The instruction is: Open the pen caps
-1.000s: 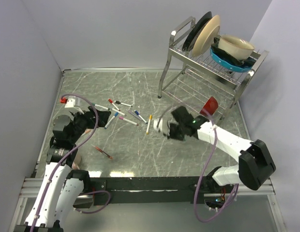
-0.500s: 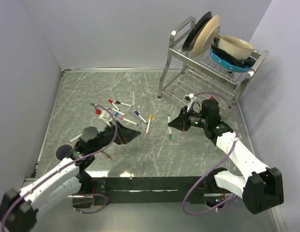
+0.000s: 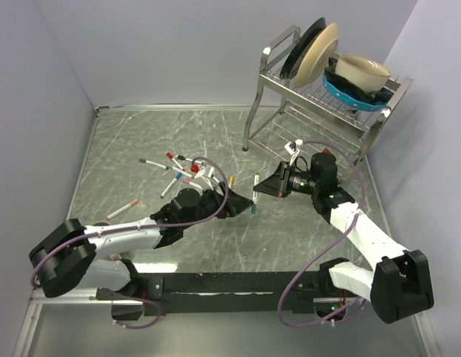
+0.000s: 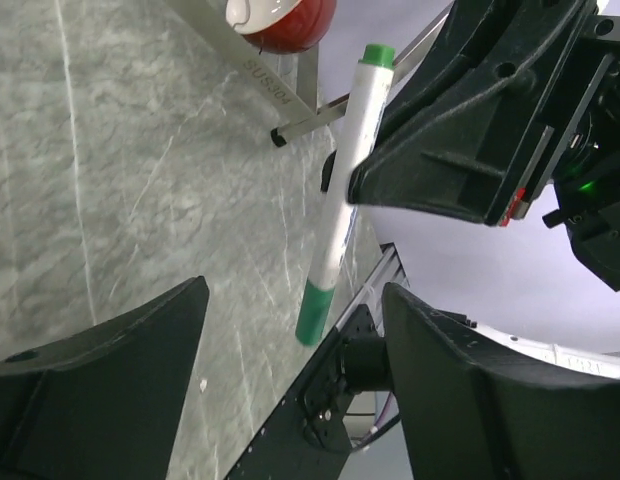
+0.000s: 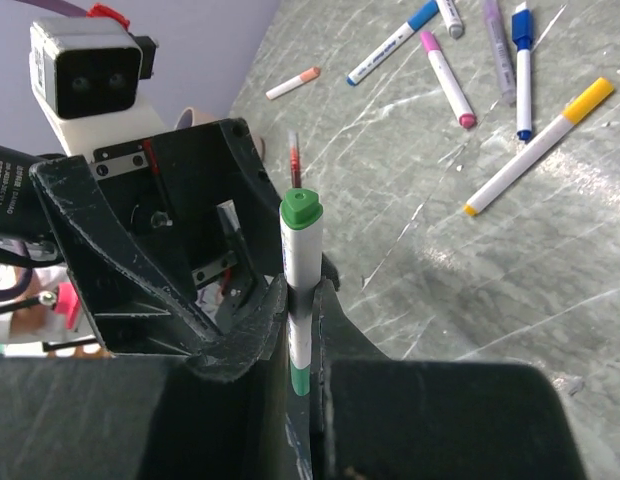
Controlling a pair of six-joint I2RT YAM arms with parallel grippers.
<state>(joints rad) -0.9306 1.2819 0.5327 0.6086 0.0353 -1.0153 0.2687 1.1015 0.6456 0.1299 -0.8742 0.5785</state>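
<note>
Right fingers point(image 5: 430, 420) stay clenched on the green marker point(image 4: 348, 190), holding it above the counter point(image 3: 141, 134). I've just swung my left fingers point(image 4: 100, 370) in, spread wide, flanking its green cap point(image 4: 312, 310). Pulling looks next; the other pens point(image 3: 175, 167) wait capped, far left.

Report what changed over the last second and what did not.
The left arm swung from the left edge toward mid-table. The left gripper now stands open, facing the green marker. The right arm re-posed out of a blurred sweep, and the right gripper is now shut on that marker's barrel. The dish rack and the loose markers that show stayed put.
</note>
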